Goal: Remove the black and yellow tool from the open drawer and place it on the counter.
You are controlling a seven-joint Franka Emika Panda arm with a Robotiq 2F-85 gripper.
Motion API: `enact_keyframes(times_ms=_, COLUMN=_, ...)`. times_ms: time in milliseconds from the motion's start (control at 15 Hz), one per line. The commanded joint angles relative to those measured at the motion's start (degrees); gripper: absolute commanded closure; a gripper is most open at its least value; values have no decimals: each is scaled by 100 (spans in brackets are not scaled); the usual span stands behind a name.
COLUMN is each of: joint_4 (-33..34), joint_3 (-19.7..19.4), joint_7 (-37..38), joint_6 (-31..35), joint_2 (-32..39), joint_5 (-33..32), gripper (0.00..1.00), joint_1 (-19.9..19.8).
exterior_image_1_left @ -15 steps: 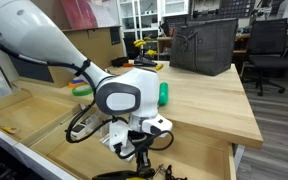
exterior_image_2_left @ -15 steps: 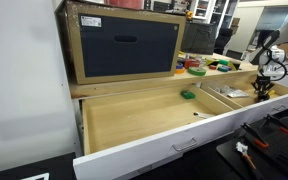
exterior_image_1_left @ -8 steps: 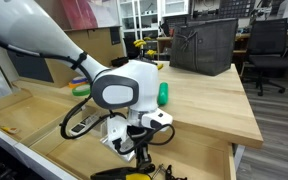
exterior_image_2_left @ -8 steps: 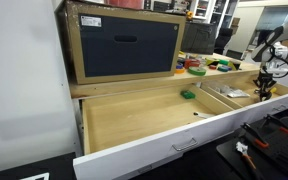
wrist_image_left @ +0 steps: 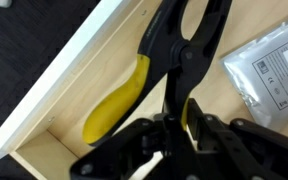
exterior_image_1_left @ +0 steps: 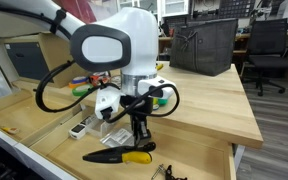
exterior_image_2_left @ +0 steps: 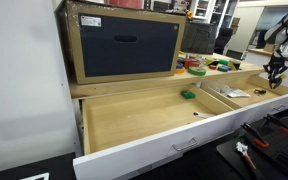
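Grip: my gripper [exterior_image_1_left: 139, 140] was closed narrow on the black and yellow tool [exterior_image_1_left: 122, 156], fingers pointing straight down. The wrist view showed the tool's black metal pinched between the jaws.
Tool position: directly under my fingertips, at 6 o'clock from the wrist, over the front part of the open drawer [exterior_image_2_left: 134, 118]. It looked clear of the drawer floor, but I couldn't be sure from these angles.
Long axis: in an exterior view it lay near level, running 9 to 3 o'clock, with the black tip at 9 and the yellow part toward 3. I held it near the 3 o'clock end, so most of its length stuck out toward 9.
Wrist view: the black head ran to 12 o'clock. One yellow handle splayed toward 8 o'clock, near the white drawer front [wrist_image_left: 74, 80].
Counter bearing: the counter [exterior_image_1_left: 214, 100] lay at 1 to 2 o'clock from my gripper in an exterior view. It sat higher than the tool, with its thick edge between us.
Neighbour: a silver packet [wrist_image_left: 269, 65] lay on the drawer floor at 2 o'clock in the wrist view, apart from the tool.
Arm: there is only one, so no choice of reach.
Stage (judged): the pick looked done and the placing was not yet done.
Next move (judged): it would need height first, then travel toward 1 to 2 o'clock, keeping the overhanging 9 o'clock end clear of the counter's edge.
Risk (judged): with an off-centre hold, the tool could pivot in the jaws.
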Motion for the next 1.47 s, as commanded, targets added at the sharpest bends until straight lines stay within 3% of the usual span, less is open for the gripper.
enact_keyframes(times_ms=0, joint_4=320, joint_3=60, joint_7=205, joint_6=-877, joint_2=-225, joint_5=323, gripper=96, joint_1=-166)
enact_keyframes(times_ms=400, joint_4=1369, joint_3=104, joint_7=1099, joint_6=-2029, joint_2=87, joint_5=942, gripper=96, joint_1=-337)
enact_keyframes(times_ms=1133, joint_4=2996, joint_3=280, joint_7=2336, joint_6=-2066, joint_2=470, joint_5=1200, gripper=96, joint_1=-261)
enact_keyframes(times_ms=1400, joint_4=2962, joint_3=405, joint_7=2426, joint_6=-1886, joint_2=359, joint_5=1119, gripper=96, joint_1=-106)
